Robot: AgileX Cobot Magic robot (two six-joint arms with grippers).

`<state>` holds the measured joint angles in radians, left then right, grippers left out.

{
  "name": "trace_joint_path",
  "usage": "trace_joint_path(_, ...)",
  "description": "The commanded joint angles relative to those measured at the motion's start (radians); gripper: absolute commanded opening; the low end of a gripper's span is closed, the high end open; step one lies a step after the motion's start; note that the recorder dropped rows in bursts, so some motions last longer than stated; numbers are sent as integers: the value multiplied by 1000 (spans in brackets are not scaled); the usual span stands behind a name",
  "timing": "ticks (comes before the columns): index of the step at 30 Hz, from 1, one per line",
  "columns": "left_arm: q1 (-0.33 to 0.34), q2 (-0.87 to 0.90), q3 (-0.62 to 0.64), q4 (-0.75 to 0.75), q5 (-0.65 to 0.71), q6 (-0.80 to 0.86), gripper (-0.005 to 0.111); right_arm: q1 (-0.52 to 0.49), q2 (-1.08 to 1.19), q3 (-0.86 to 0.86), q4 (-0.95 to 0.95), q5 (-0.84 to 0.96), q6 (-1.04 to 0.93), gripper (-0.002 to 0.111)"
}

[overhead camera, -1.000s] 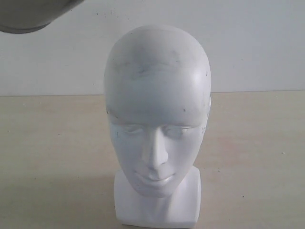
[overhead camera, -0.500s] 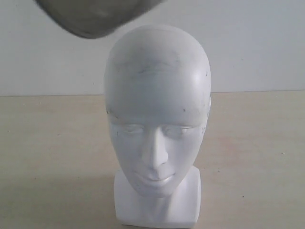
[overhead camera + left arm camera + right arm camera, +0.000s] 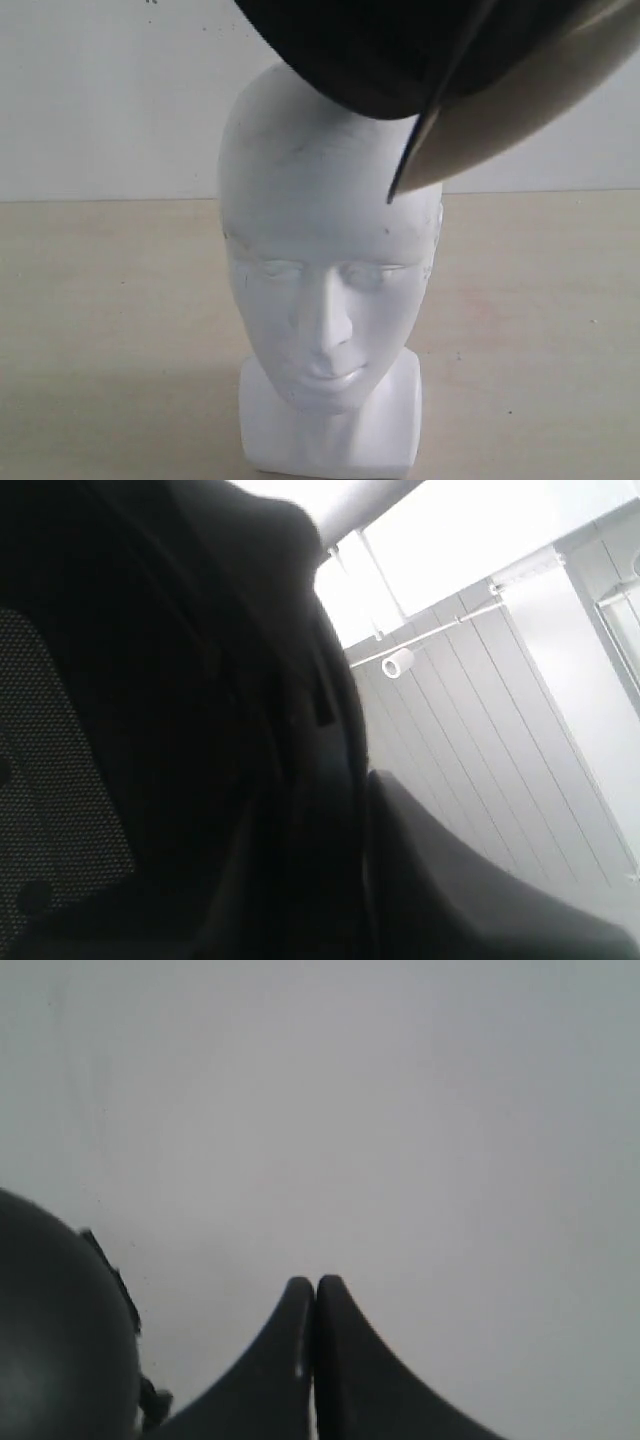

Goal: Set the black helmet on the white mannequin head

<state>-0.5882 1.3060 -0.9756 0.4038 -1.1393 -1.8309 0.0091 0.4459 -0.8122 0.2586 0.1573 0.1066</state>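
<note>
**Helmet over the crown, tilted: watch the rim and visor**

A plain white wall (image 3: 90,100) stands behind and a pale tabletop (image 3: 100,350) lies below. On the tabletop the white mannequin head (image 3: 325,270) stands upright on its blocky base.

The black helmet (image 3: 370,50) hangs at the crown, tipped to one side. The edge of its tinted visor (image 3: 520,110) cuts across the forehead. You cannot tell from here whether the shell already touches the head.

The helmet's dark lining (image 3: 60,780) sits right up against your left pincer and covers much of that camera's view. The fingers cannot be made out, so whether they are clamped on the helmet cannot be told.

Your right pincer (image 3: 315,1290) is clenched on nothing, tips pressed together. The helmet's shell is just beside it, apart.

The risks, as I judge them:
- Lowering the helmet at this tilt could catch the rim on the crown and push sideways.
- The head stands free on a narrow base, so it could tip or slide.
- The visor edge could scrape the face.
- With the right pincer empty, nothing steadies the head.
</note>
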Motion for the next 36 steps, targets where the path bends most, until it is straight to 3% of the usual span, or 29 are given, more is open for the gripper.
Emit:
trace_joint_path(1,-3,42,-26,-95,-82,21,4,0,176,-221,26,131,-16,0)
trace_joint_path(4,4,85,-26,-109,-82,37,4,0,287,-409,54,272,-81,0)
trace_joint_path(8,36,122,-26,-111,-82,44,4,0,412,-605,273,435,-333,0)
trace_joint_path(11,48,120,-26,-111,-82,56,4,0,494,-704,420,518,-469,0)
trace_joint_path(14,48,120,-26,-111,-82,79,4,0,558,-768,452,585,-482,0)
trace_joint_path(29,48,72,-23,-101,-82,155,4,0,688,-785,445,642,-566,0)
trace_joint_path(36,48,65,62,-133,-82,168,4,0,715,-785,469,622,-566,0)
